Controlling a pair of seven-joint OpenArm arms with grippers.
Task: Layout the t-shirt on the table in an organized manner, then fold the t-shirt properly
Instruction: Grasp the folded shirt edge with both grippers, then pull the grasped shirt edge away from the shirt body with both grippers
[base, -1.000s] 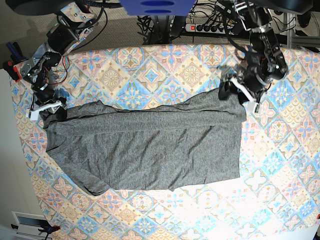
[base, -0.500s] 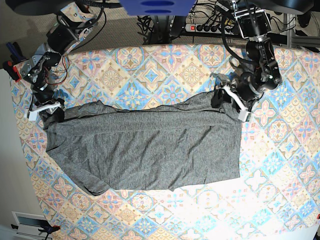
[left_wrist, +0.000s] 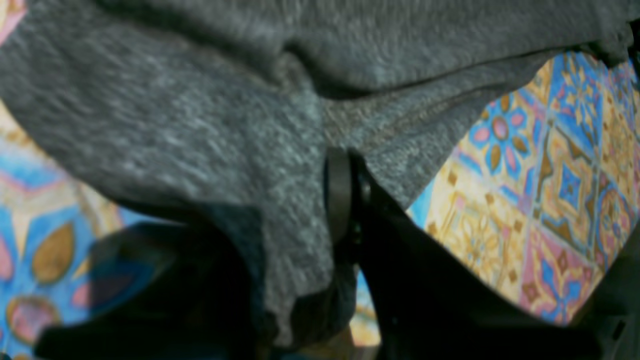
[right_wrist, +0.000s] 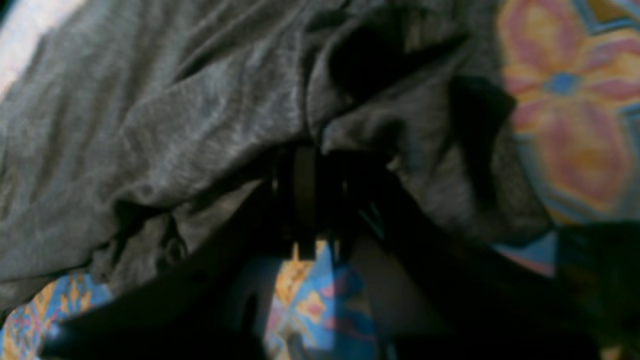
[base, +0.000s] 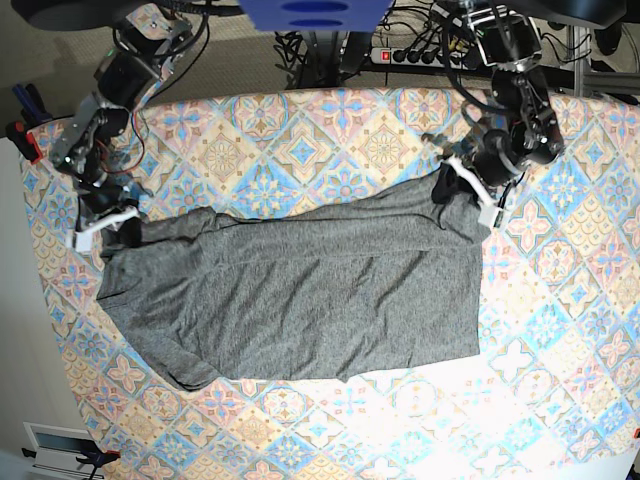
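At the far edge of the pastel tile-print worktop (base: 300, 130), the dark heather-grey knit t-shirt (base: 300, 290) lying spread there has just been clamped at both far corners by the left claw (base: 468, 192) and right claw (base: 112, 226), previously spread wide, so a flattening pull towards the far edge is judged imminent.

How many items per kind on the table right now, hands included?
t-shirt: 1
robot hands: 2, left hand and right hand, both shut on the shirt
table: 1
Total: 4
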